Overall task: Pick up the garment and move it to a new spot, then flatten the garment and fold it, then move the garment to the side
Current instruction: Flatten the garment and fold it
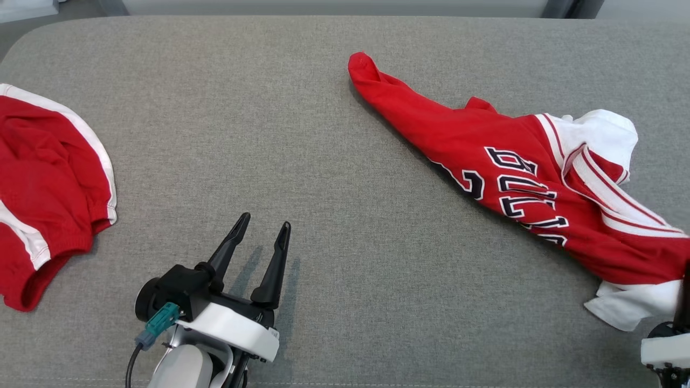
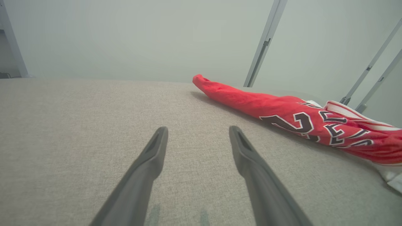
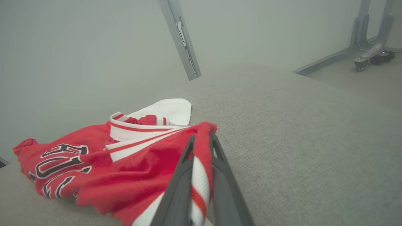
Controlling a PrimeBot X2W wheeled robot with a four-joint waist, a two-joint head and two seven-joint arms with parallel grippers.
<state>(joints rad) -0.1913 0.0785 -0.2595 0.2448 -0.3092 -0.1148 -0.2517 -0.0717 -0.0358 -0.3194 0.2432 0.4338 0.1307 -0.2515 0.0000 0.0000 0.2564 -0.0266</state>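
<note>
A red jersey (image 1: 517, 178) with white trim and dark lettering lies stretched diagonally across the right of the grey table (image 1: 323, 161), its far tip toward the middle back. My right gripper (image 3: 202, 139) is shut on the jersey (image 3: 125, 163), with a red and white hem pinched between its fingers; in the head view its base (image 1: 668, 345) peeks in at the lower right corner. My left gripper (image 1: 267, 226) stands open over bare cloth at the lower left, well apart from the jersey (image 2: 298, 119), with nothing between its fingers (image 2: 154, 153).
A second red garment with white stripes (image 1: 48, 194) lies bunched at the table's left edge. Metal frame legs (image 3: 370, 37) and floor show beyond the table's far right side. Bare grey surface spans the middle between the two garments.
</note>
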